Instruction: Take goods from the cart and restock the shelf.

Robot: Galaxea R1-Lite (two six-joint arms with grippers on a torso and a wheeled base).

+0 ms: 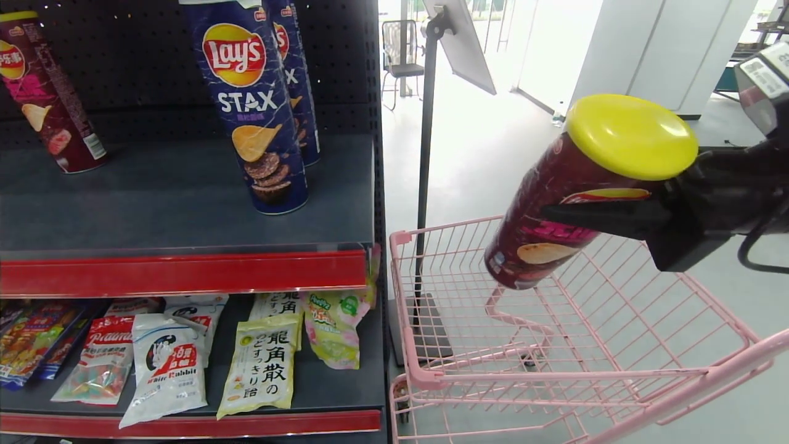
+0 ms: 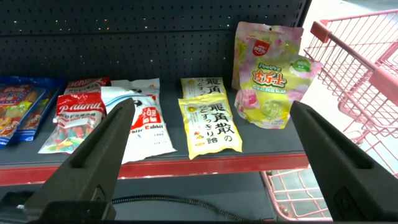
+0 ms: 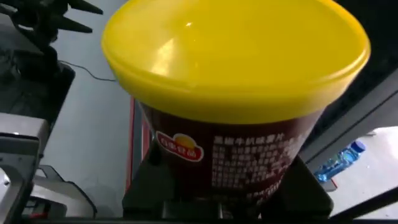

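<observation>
Right tool around tilted maroon chip can, above pink cart.

From the head we look forward and down: the shelf lies to our left, the pink cart to our right. Our left wrist camera sits low and close to the lower shelf board, facing the yellow bag (the head view shares it, and the cart's corner). Our right wrist camera peers from very near at the chip can.
</observation>
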